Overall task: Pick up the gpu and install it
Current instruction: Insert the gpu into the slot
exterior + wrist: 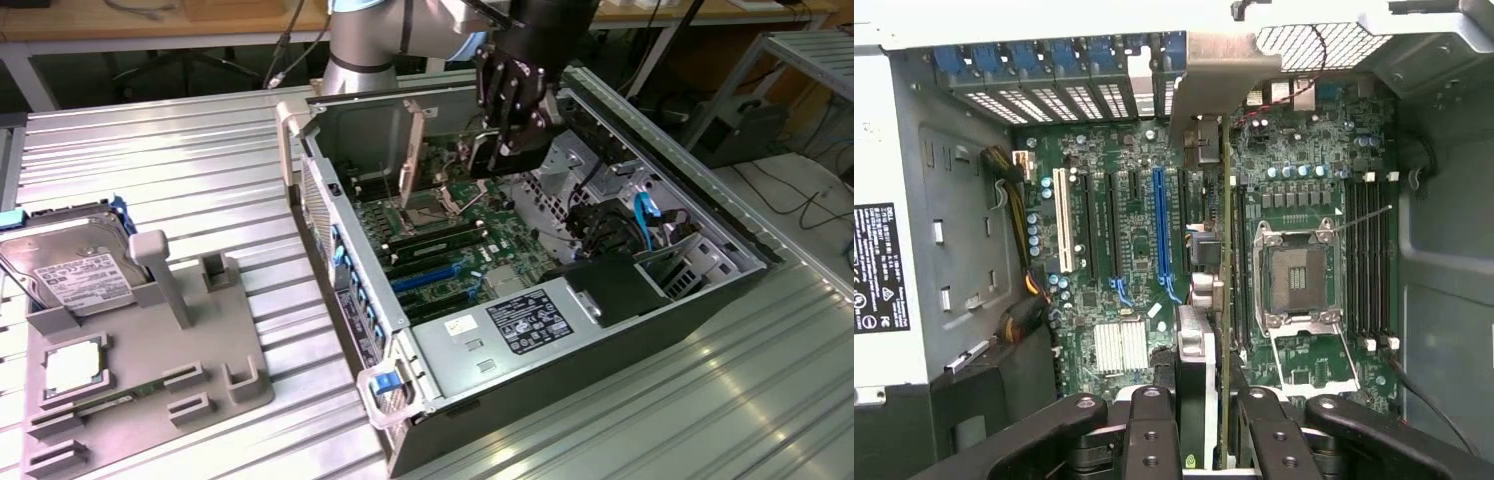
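Green board and black cooler seen edge-on, the gpu (1206,260) stands upright inside the open computer case (694,300), over the motherboard (1114,300). Its silver end bracket (415,150) faces the case's slotted rear wall. The end effector (1206,420) is clamped on the card's other end, with a finger (1149,425) against each face. The card runs between the blue expansion slot (1159,230) and the empty CPU socket (1299,275); whether it touches a slot I cannot tell. On the exterior view's left, well apart from the case, a grey fixture (160,340) on the ribbed metal bench (174,170) holds a hard drive (74,270) and a CPU chip (74,365).
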Action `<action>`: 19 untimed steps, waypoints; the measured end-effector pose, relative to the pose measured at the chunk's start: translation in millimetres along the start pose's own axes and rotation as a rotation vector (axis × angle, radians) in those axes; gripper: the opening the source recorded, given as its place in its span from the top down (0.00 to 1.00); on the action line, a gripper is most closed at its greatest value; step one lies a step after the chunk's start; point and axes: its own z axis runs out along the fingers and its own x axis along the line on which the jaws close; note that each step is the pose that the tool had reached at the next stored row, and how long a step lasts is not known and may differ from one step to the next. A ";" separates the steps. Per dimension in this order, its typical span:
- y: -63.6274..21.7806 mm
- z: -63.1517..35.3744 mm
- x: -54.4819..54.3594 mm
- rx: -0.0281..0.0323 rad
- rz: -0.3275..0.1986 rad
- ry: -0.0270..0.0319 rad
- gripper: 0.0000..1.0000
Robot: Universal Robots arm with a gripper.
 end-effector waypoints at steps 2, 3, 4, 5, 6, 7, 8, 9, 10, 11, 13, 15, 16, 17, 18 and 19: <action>0.0 0.7 0.0 0.0206 -0.001 0.0003 0.72; 0.0 0.9 0.1 0.0323 -0.001 0.0004 0.72; 0.0 1.2 0.0 0.0420 -0.001 0.0000 0.72; 0.0 1.7 0.0 0.0470 -0.002 -0.0002 0.72; 0.0 2.5 0.0 0.0478 -0.002 -0.0003 0.72; 0.0 3.6 0.1 0.0479 -0.003 -0.0004 0.72; 0.0 4.9 0.3 0.0478 -0.003 -0.0002 0.72; 0.0 6.0 0.8 0.0474 -0.003 -0.0002 0.72; 0.0 6.7 1.9 0.0467 -0.003 0.0001 0.72; -0.1 7.2 3.7 0.0465 -0.003 0.0000 0.72; -0.3 8.1 7.9 0.0465 -0.003 -0.0001 0.72; -0.5 9.2 11.5 0.0465 -0.003 0.0004 0.72; -0.6 10.3 12.2 0.0466 -0.003 0.0002 0.72; -0.5 12.0 12.7 0.0466 -0.003 0.0003 0.72; -0.5 13.8 12.9 0.0464 -0.003 0.0005 0.72; -0.5 15.5 12.9 0.0462 -0.003 0.0006 0.72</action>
